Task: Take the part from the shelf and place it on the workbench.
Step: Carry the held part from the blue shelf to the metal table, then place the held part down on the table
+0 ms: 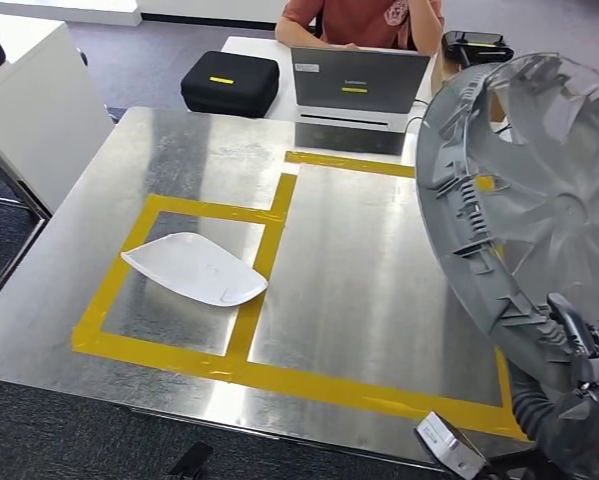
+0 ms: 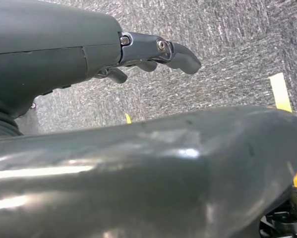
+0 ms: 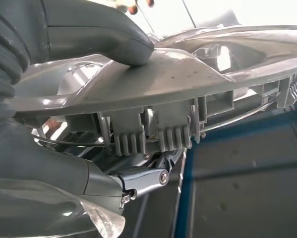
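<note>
Holding the part (image 1: pixel 530 200) by its lower rim, R hand (image 1: pixel 583 350) sits at 4 o'clock in head view; thumb on one face, fingers (image 3: pixel 147 179) under the ribbed edge in R wrist view, so a firm grip. Part is a big grey disc, tilted near upright, in the air over the tabletop's (image 1: pixel 356 270) right edge, ~3 o'clock. Key relation: the free taped bay (image 1: pixel 371 275) lies toward 9 o'clock of the hand, near; white piece (image 1: pixel 194 268) fills the bay further at 9. L hand (image 2: pixel 154 52) hangs over the floor, fingers loosely spread, holding nothing. R arm nearer, judged to do the set-down.
</note>
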You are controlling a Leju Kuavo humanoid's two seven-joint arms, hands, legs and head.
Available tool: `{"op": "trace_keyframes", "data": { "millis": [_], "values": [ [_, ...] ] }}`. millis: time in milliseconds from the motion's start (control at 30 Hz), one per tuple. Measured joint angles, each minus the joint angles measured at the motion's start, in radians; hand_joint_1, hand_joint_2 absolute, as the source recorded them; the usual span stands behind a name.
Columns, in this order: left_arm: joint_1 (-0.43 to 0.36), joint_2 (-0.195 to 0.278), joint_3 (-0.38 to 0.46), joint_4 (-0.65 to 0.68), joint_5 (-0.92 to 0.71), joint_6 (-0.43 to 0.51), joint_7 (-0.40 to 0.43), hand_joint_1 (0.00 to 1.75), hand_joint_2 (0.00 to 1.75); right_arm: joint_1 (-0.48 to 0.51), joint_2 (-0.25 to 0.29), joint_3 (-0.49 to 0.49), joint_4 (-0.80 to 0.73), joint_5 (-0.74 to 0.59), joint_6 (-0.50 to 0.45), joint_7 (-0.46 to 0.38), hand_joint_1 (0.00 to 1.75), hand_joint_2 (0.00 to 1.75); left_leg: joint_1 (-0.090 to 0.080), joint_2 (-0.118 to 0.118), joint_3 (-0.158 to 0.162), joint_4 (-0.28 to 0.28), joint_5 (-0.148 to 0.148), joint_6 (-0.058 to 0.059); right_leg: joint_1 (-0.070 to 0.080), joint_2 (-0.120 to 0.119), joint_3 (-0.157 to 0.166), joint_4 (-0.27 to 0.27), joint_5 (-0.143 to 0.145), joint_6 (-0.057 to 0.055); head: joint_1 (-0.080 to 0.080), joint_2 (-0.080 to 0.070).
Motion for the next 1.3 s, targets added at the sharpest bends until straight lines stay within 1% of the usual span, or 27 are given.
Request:
{"op": "trace_keyframes", "data": {
  "millis": [200, 400, 467, 667, 833, 1300],
  "values": [
    [0.002, 0.002, 0.017, 0.0, -0.017, 0.0, 0.0, 0.0, 0.0, -0.002, -0.027, 0.054, 0.096, -0.01, 0.0, 0.082, 1.75, 1.75, 0.0, 0.0, -0.001, 0.0, 0.0, 0.0, 0.0, 0.0, -0.001, 0.0, 0.0, 0.0, 0.0, 0.0],
    [0.003, 0.003, 0.027, 0.0, -0.03, 0.008, 0.002, 0.0, 0.0, -0.026, -0.081, 0.099, 0.219, -0.06, 0.0, 0.191, 1.75, 1.75, 0.0, 0.0, -0.001, 0.0, 0.0, 0.0, 0.0, 0.0, -0.001, 0.0, 0.0, 0.0, 0.0, 0.0],
    [0.004, 0.004, 0.028, 0.0, -0.033, 0.013, 0.003, 0.0, 0.0, -0.034, -0.098, 0.111, 0.261, -0.075, 0.0, 0.208, 1.75, 1.75, 0.0, 0.0, -0.001, 0.0, 0.0, 0.0, 0.0, 0.0, -0.001, 0.0, 0.0, 0.0, 0.0, 0.0],
    [0.008, 0.007, 0.03, 0.0, -0.039, 0.016, 0.007, 0.0, 0.0, -0.059, -0.141, 0.139, 0.381, -0.146, 0.0, 0.219, 1.75, 1.75, 0.0, 0.0, -0.002, 0.0, 0.0, 0.0, 0.0, 0.0, -0.001, 0.0, 0.0, 0.0, 0.0, 0.0],
    [0.009, 0.009, 0.03, 0.0, -0.045, 0.016, 0.009, 0.0, 0.0, -0.08, -0.163, 0.158, 0.461, -0.161, 0.002, 0.223, 1.75, 1.75, 0.0, 0.0, -0.002, 0.0, 0.0, 0.0, 0.0, 0.0, -0.002, 0.0, 0.0, 0.0, 0.0, 0.0],
    [0.011, 0.014, 0.032, 0.0, -0.045, 0.016, 0.01, 0.0, 0.0, -0.104, -0.177, 0.183, 0.525, -0.161, 0.002, 0.223, 1.75, 1.75, 0.0, 0.0, -0.002, 0.0, 0.0, 0.0, 0.0, 0.0, -0.002, 0.0, 0.0, 0.0, 0.0, 0.0]
  ]
}}
